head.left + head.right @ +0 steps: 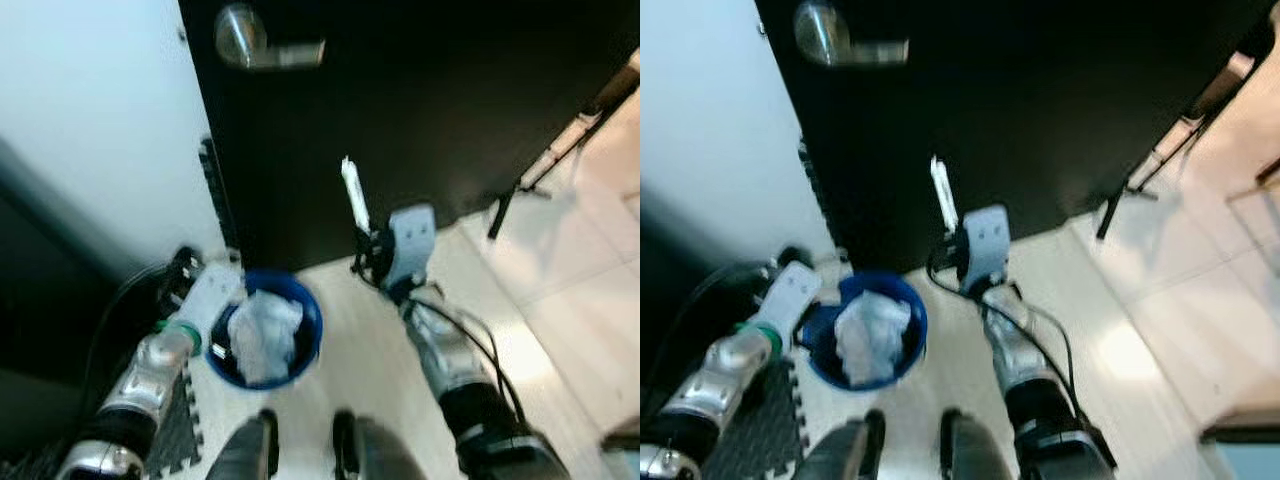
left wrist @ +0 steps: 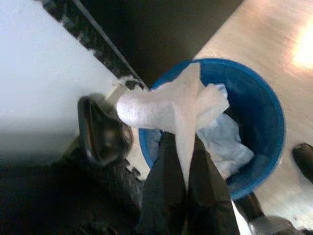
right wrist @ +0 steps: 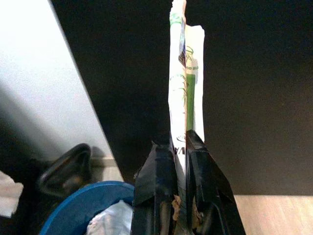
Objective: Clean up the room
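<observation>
A blue bin stands on the floor by the dark door, with crumpled white paper inside. My left gripper hovers at the bin's left rim, shut on a crumpled white tissue, which hangs over the bin in the left wrist view. My right gripper is raised to the right of the bin, shut on a flat white and green paper wrapper that sticks straight up in front of the door; the wrapper is a thin white strip in the left eye view.
A dark door with a silver lever handle is straight ahead, and a pale wall is to its left. Black foam floor mat lies at lower left. A black stand's legs rest on the tiles at right. My feet are just behind the bin.
</observation>
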Tool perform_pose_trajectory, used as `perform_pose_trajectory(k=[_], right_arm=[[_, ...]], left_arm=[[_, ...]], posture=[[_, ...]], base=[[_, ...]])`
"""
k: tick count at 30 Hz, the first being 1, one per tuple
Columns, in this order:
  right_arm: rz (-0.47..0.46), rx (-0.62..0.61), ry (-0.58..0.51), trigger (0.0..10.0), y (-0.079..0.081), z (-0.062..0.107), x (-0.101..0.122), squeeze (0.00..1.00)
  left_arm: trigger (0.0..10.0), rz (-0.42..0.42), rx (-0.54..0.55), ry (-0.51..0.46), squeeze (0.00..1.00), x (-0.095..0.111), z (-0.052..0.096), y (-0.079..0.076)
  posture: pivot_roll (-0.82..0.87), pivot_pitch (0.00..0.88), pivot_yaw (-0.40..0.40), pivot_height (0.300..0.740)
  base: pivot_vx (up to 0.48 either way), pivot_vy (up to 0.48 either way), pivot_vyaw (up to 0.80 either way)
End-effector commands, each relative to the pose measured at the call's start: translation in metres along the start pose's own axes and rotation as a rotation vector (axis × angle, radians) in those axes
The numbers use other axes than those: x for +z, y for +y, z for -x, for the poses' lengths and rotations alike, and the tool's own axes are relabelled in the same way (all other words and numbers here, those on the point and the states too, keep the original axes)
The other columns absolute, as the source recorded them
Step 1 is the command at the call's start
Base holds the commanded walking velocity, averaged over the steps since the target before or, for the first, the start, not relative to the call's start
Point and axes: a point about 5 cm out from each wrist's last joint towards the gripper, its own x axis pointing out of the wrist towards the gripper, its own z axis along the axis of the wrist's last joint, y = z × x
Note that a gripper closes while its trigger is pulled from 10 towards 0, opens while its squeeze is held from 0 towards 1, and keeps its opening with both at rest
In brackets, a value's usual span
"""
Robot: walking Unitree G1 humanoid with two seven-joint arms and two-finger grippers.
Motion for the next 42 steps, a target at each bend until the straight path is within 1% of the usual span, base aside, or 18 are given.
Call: perform_pose_trajectory(k=[1,2,14,15,16,17,18,19,20,21,28,31,35,36,37,38,39,42], right_arm=[[-0.025,-0.026,0.028,10.0,-0.007,0.011,-0.008,0.00],[-0.030,-0.022,0.018,10.0,-0.007,0.014,-0.007,0.00],[-0.044,0.036,-0.006,10.0,0.007,0.013,0.000,0.00],[-0.047,0.047,-0.003,10.0,0.010,0.012,-0.001,0.00],[-0.047,0.047,-0.003,10.0,0.010,0.012,-0.001,0.00],[-0.050,0.057,-0.001,10.0,0.012,0.011,-0.001,0.00],[-0.053,0.063,0.001,10.0,0.013,0.010,-0.001,0.00],[-0.053,0.063,0.001,10.0,0.013,0.010,-0.001,0.00],[-0.055,0.074,0.002,10.0,0.015,0.009,0.000,0.00],[-0.058,0.084,0.004,10.0,0.016,0.008,0.000,0.00],[-0.054,0.239,0.074,10.0,0.040,0.008,-0.011,0.00],[-0.038,0.289,0.158,10.0,0.055,0.010,-0.030,0.00],[-0.052,0.303,0.238,10.0,0.074,0.012,-0.051,0.00],[-0.052,0.303,0.238,10.0,0.074,0.012,-0.051,0.00],[-0.066,0.310,0.243,10.0,0.079,0.011,-0.052,0.61],[-0.066,0.310,0.243,10.0,0.079,0.011,-0.052,0.61],[-0.113,0.328,0.235,10.0,0.086,0.009,-0.050,1.00],[-0.211,0.368,0.181,10.0,0.096,0.001,-0.037,1.00]], left_arm=[[10.0,-0.010,-0.014,0.029,0.36,-0.009,0.000,-0.003],[10.0,0.003,-0.013,0.008,1.00,-0.005,-0.002,0.000],[10.0,0.087,-0.164,-0.142,1.00,0.025,-0.011,-0.009],[10.0,0.082,-0.164,-0.146,0.66,0.026,-0.011,-0.010],[10.0,0.082,-0.164,-0.146,0.66,0.026,-0.011,-0.010],[10.0,0.085,-0.142,-0.130,0.07,0.023,-0.011,-0.010],[10.0,0.080,-0.126,-0.122,1.00,0.019,-0.010,-0.010],[10.0,0.080,-0.126,-0.122,1.00,0.019,-0.010,-0.010],[10.0,0.073,-0.093,-0.117,0.91,0.013,-0.007,-0.010],[10.0,0.080,-0.078,-0.118,0.00,0.009,-0.004,-0.010],[10.0,0.124,0.009,-0.200,0.00,0.003,0.019,-0.023],[10.0,0.150,0.096,-0.259,0.00,0.008,0.039,-0.028],[10.0,0.164,0.131,-0.299,0.00,0.013,0.086,-0.039],[10.0,0.164,0.131,-0.299,0.00,0.013,0.086,-0.039],[10.0,0.165,0.127,-0.300,0.00,0.012,0.098,-0.041],[10.0,0.165,0.127,-0.300,0.00,0.012,0.098,-0.041],[10.0,0.173,0.132,-0.291,0.00,0.012,0.110,-0.043],[10.0,0.183,0.144,-0.275,0.00,0.010,0.120,-0.043]], posture=[[-0.11,0.339,-0.009,0.740],[-0.11,0.347,-0.012,0.740],[-0.12,0.338,-0.026,0.740],[-0.11,0.326,-0.023,0.740],[-0.11,0.326,-0.023,0.740],[-0.10,0.317,-0.023,0.740],[-0.09,0.309,-0.025,0.740],[-0.09,0.309,-0.025,0.740],[-0.08,0.305,-0.024,0.740],[-0.08,0.299,-0.024,0.740],[-0.04,0.296,-0.026,0.740],[-0.01,0.307,-0.028,0.740],[0.05,0.321,-0.035,0.740],[0.05,0.321,-0.035,0.740],[0.06,0.322,-0.034,0.740],[0.06,0.322,-0.034,0.740],[0.07,0.323,-0.035,0.740],[0.07,0.317,-0.035,0.740]], base=[[0.000,0.000,0.00],[0.000,0.000,0.00],[0.000,0.000,0.00],[0.000,0.000,0.00],[0.000,0.000,0.00],[0.000,0.000,0.00],[0.000,0.000,0.00],[0.000,0.000,0.00],[0.000,0.000,0.00],[0.000,0.000,0.00],[0.000,0.000,0.00],[0.000,0.000,0.00],[0.000,0.000,0.00],[0.000,0.000,0.00],[0.000,0.000,0.00],[0.000,0.000,0.00],[0.000,0.000,0.00],[0.000,0.000,0.00]])
